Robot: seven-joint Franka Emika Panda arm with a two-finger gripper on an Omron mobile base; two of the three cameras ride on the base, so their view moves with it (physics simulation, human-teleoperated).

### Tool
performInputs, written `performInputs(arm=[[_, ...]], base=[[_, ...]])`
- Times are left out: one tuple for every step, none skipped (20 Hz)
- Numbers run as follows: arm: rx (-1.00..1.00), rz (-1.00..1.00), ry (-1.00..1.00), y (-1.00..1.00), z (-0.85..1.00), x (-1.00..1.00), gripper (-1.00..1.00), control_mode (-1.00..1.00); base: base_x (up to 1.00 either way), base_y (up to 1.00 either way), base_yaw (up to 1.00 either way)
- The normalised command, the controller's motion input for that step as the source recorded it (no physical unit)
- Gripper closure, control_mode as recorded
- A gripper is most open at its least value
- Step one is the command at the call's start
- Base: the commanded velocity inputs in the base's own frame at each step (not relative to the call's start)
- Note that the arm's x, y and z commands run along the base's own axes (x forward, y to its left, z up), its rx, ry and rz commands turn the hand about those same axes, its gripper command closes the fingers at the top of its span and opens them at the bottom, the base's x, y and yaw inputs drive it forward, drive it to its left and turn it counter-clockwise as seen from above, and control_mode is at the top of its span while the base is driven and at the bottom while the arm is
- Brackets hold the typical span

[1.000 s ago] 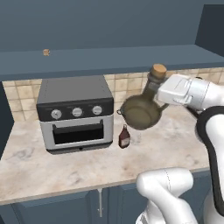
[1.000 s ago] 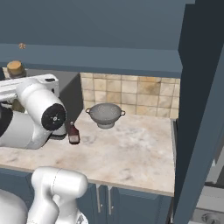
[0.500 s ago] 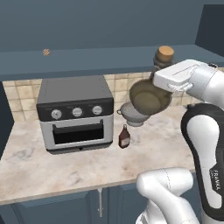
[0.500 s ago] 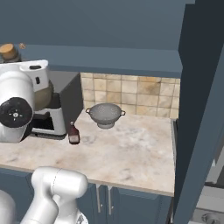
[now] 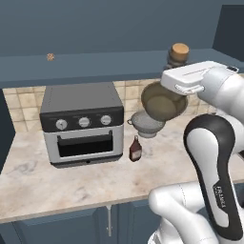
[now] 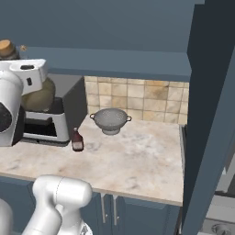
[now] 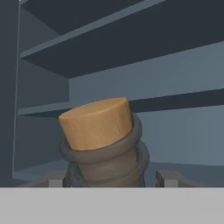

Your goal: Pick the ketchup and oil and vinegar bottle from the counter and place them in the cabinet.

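Note:
The oil and vinegar bottle (image 5: 162,101), an olive flask with a tan cork (image 5: 179,50), hangs in the air above the counter (image 5: 57,186), its cork level with the cabinet's shelf edge (image 5: 95,66). My gripper (image 5: 175,76) is shut on its neck. In the hand view the cork (image 7: 96,122) stands between my fingertips (image 7: 168,178), facing the cabinet's shelf recess (image 7: 175,131). From the right I see the flask (image 6: 39,94) beside my gripper (image 6: 25,78). The ketchup (image 5: 135,149) stands upright on the counter by the oven's right corner, and the right base view shows the ketchup (image 6: 77,140) too.
A grey toaster oven (image 5: 82,124) stands at the left on the counter. A metal colander (image 5: 147,124) sits against the tiled backsplash below the flask, the same colander (image 6: 110,120) from the right. A tall dark cabinet side (image 6: 211,114) bounds the right.
The arm has lifted the flask up and a little to the right, from beside the oven to the height of the cabinet shelf. The ketchup has stayed put.

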Motion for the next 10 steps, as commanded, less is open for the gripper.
performInputs(arm=[[0.02, -0.11, -0.01, 0.00, 0.29, 0.08, 1.00, -1.00], [0.04, -0.12, 0.00, 0.00, 0.31, 0.15, 1.00, -1.00], [0.06, -0.12, 0.00, 0.00, 0.35, 0.17, 1.00, -1.00], [0.08, -0.12, 0.00, 0.00, 0.39, 0.19, 1.00, -1.00], [0.07, -0.11, 0.00, 0.00, 0.39, 0.21, 1.00, -1.00], [0.03, -0.08, 0.00, 0.00, 0.29, 0.21, 1.00, -1.00], [0.03, -0.07, 0.00, 0.00, 0.27, 0.22, 1.00, -1.00], [0.01, -0.06, 0.00, 0.01, 0.19, 0.24, 1.00, -1.00], [0.00, -0.06, 0.00, 0.04, 0.09, 0.28, 1.00, -1.00], [0.00, -0.06, 0.00, 0.03, 0.07, 0.33, 1.00, -1.00]], base=[[0.00, 0.00, 0.00], [0.00, 0.00, 0.00], [0.00, 0.00, 0.00], [0.00, 0.00, 0.00], [0.00, 0.00, 0.00], [0.00, 0.00, 0.00], [0.00, 0.00, 0.00], [0.00, 0.00, 0.00], [0.00, 0.00, 0.00], [0.00, 0.00, 0.00]])
